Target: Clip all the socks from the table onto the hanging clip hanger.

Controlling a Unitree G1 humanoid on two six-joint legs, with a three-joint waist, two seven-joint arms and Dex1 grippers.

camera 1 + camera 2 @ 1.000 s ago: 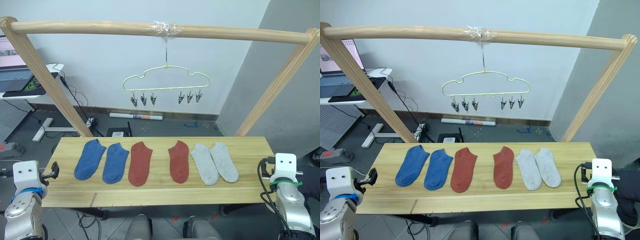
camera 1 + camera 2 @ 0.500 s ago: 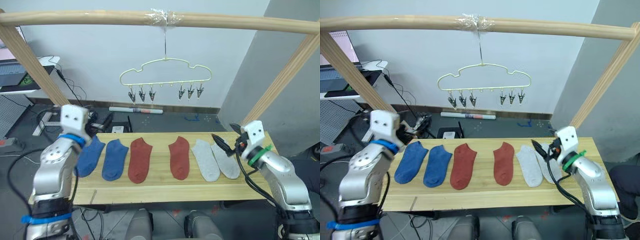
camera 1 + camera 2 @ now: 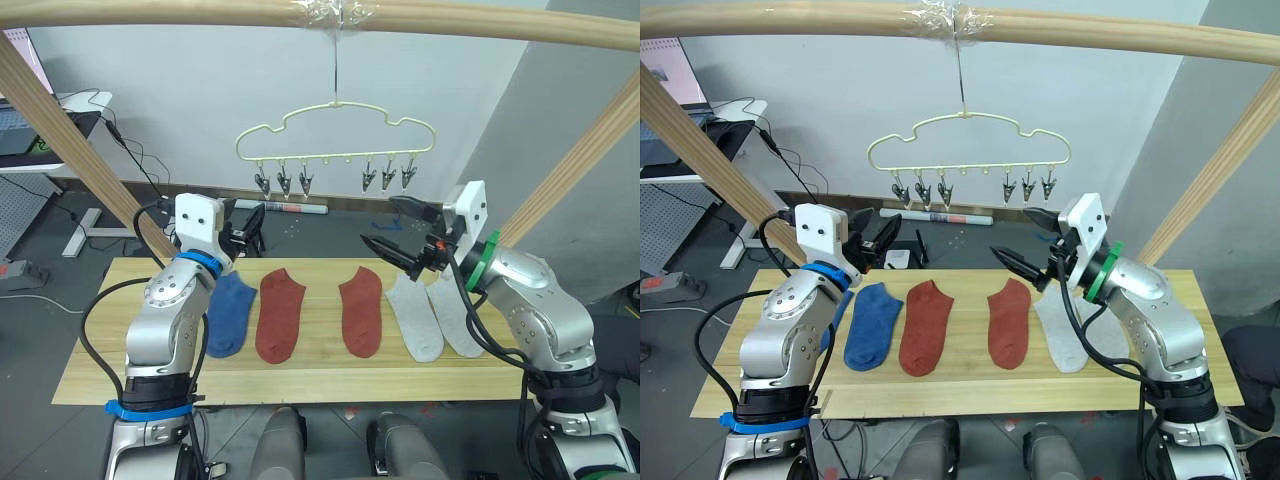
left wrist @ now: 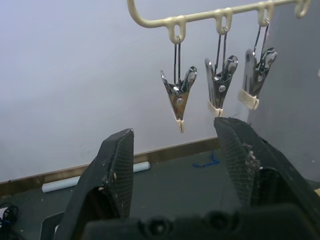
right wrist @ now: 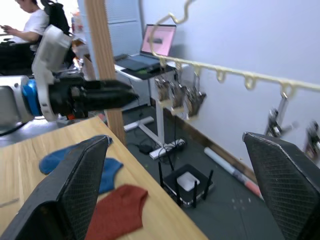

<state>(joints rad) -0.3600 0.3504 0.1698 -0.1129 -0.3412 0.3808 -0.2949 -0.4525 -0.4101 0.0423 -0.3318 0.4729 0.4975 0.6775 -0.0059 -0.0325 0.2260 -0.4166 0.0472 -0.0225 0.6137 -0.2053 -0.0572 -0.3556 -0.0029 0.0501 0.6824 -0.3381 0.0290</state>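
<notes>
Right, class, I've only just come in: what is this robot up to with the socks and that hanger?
Nothing is clipped yet. The socks lie in a row on the table. Both arms are raised over them towards the clip hanger, which hangs from a wooden pole. The left end effector and right end effector are both open and hold nothing.

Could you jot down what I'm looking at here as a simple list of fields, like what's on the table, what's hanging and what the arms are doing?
On the table: socks lying flat in a row: blue, two rust-red, two light grey
Hanging: clip hanger on a wooden pole, its clips without socks
Left tool: open, raised, holding nothing
Right tool: open, raised above the table, holding nothing
Socks clipped: none
</notes>
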